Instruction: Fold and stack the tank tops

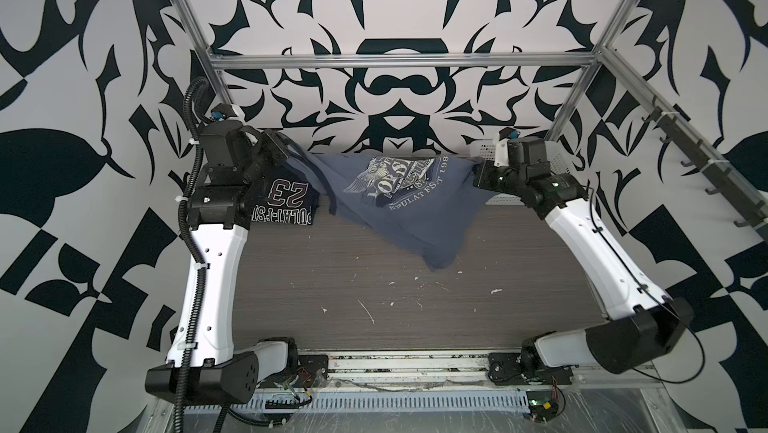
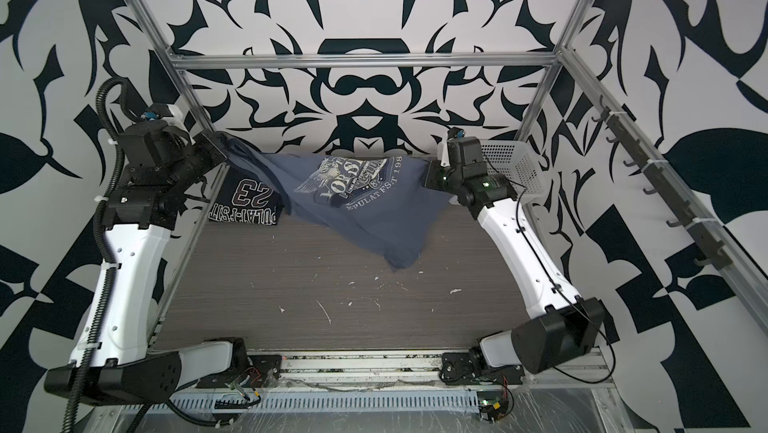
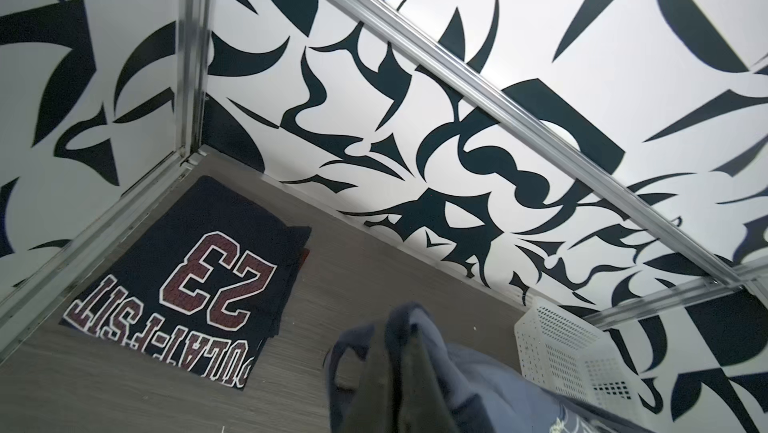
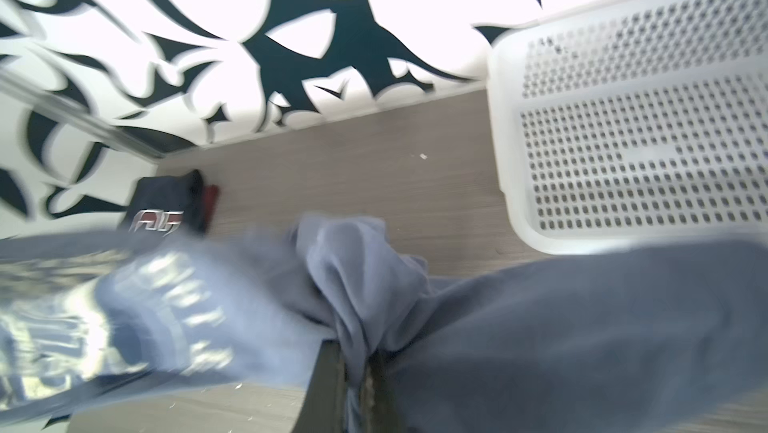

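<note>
Top views: slate-blue tank top point(image 1: 399, 206) hangs stretched between left pincer point(image 1: 286, 148) and right pincer point(image 1: 477, 169) along the far edge of the surface point(image 1: 353, 310), its lower tip reaching the surface. Navy "23" tank top point(image 1: 286, 202) lies folded at the far left corner; white basket point(image 2: 507, 160) sits at the far right corner.
Left wrist: left pincer point(image 3: 399, 385) clamped on a bunched blue edge.
Right wrist: blurred; right pincer point(image 4: 357, 372) closed tight on blue cloth.
</note>
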You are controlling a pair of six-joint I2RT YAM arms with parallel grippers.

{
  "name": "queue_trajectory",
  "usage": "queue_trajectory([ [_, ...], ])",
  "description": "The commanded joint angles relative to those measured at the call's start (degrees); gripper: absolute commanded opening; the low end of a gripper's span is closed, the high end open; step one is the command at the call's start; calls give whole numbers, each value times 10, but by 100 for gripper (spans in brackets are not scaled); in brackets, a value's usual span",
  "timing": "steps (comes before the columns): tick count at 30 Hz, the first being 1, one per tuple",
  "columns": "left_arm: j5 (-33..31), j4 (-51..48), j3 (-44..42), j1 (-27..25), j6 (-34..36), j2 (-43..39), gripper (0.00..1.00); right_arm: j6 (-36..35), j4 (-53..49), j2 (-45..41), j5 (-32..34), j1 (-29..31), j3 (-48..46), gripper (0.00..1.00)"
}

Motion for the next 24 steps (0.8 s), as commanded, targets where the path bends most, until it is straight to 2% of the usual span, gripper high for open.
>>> queue_trajectory([
  [1,20,8,-79,2,-9,-27,0,-5,-29,-13,-11,6,-55,0],
  [6,27,5,-223,4,-19,-87,0,13,16,-14,-37,6,-158,0],
  [12,26,-19,-285,3,-20,-121,0,15,35,41,-32,6,-161,0],
  [15,35,-42,-263,3,-20,-126,0,14,19,66,-27,6,-127,0],
  [20,80,-66,-171,4,-20,-141,0,3,18,93,-11,7,-35,0],
  [24,49,-74,-129,3,-20,-127,0,-9,-25,240,-8,6,111,0],
])
